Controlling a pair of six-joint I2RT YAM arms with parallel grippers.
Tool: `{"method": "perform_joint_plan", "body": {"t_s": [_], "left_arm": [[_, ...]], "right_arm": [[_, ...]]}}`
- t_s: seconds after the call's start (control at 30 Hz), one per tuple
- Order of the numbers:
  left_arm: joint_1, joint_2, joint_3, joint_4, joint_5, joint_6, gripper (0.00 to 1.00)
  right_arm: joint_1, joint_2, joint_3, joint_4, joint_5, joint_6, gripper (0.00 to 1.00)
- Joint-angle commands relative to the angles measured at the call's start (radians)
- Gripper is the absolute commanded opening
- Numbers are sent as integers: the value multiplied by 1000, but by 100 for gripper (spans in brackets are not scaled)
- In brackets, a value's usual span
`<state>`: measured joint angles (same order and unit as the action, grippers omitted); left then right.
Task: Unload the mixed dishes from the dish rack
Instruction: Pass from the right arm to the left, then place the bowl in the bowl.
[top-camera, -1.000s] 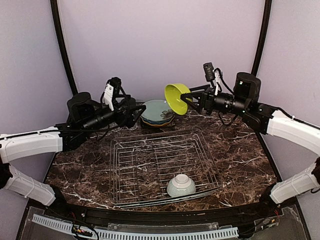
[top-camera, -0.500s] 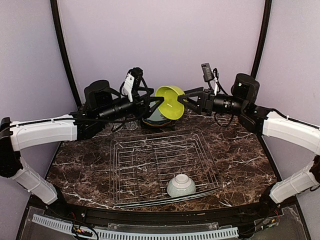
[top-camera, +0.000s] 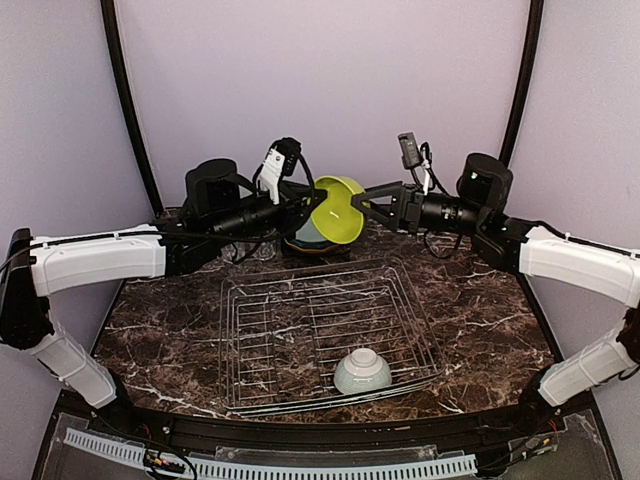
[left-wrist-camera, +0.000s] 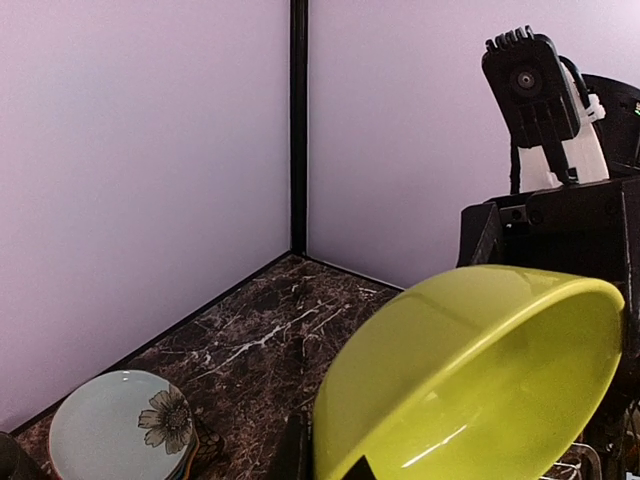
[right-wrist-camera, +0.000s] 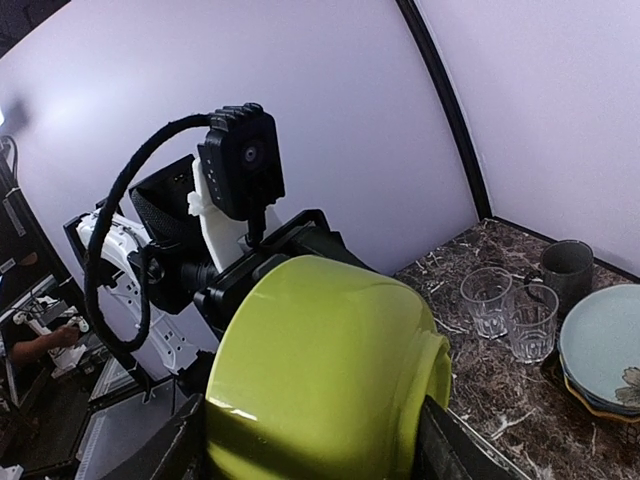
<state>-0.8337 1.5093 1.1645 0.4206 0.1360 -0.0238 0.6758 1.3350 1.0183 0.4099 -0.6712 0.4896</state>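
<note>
The lime-green bowl (top-camera: 337, 210) hangs tilted in the air above the back of the table, between my two grippers. My left gripper (top-camera: 316, 201) is shut on its rim; the left wrist view shows the bowl (left-wrist-camera: 470, 380) filling the lower right, with the rim between the dark fingertips (left-wrist-camera: 293, 452). My right gripper (top-camera: 368, 205) is starting to let go of the bowl (right-wrist-camera: 320, 380) on the other side. The silver wire dish rack (top-camera: 300, 320) lies mid-table. A pale bowl (top-camera: 362, 372) sits upside down in its near right corner.
A stack of plates (top-camera: 305, 238), the top one pale teal with a flower (left-wrist-camera: 120, 435), sits on the marble behind the rack. Two clear glasses (right-wrist-camera: 487, 298) (right-wrist-camera: 531, 320) and a dark grey mug (right-wrist-camera: 567, 270) stand beside the plates (right-wrist-camera: 605, 350). Purple walls close in the back.
My left arm has swung right to the lime-green bowl and shut on its rim. The right arm has carried the bowl a little left.
</note>
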Motion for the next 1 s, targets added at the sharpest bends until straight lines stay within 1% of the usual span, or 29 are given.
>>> {"method": "perform_joint_plan", "body": {"t_s": [0.0, 0.07, 0.13, 0.17, 0.27, 0.37, 0.5, 0.67, 0.77, 0.83, 0.9, 0.97], "left_arm": [[9, -23, 28, -41, -57, -77, 1], [26, -19, 56, -102, -79, -124, 1], [58, -11, 95, -174, -68, -187, 1], [72, -10, 115, -209, -58, -209, 1], [174, -14, 129, -242, 6, -336, 1], [266, -31, 101, -241, 17, -424, 1], [390, -75, 70, -252, -27, -453, 1], [489, -73, 111, -398, -151, -473, 1], [569, -40, 137, -465, -200, -523, 1], [603, 2, 201, -546, -244, -549, 1], [627, 53, 260, -684, -300, -592, 1], [650, 105, 318, -783, -343, -643, 1]], "right_arm": [[-5, -18, -24, 73, -9, -32, 69], [-7, -37, -40, 66, 28, -53, 83], [-8, -59, -52, 46, 70, -76, 94], [-11, -67, -57, 33, 86, -87, 98], [-16, -92, -67, -4, 126, -121, 99], [-23, -115, -76, -52, 166, -157, 99], [-27, -156, -98, -109, 259, -203, 99], [-37, -196, -125, -157, 364, -215, 99], [-45, -209, -135, -178, 349, -231, 99], [-47, -210, -135, -196, 333, -235, 99], [-47, -209, -136, -212, 336, -238, 99], [-47, -210, -141, -222, 351, -240, 99]]}}
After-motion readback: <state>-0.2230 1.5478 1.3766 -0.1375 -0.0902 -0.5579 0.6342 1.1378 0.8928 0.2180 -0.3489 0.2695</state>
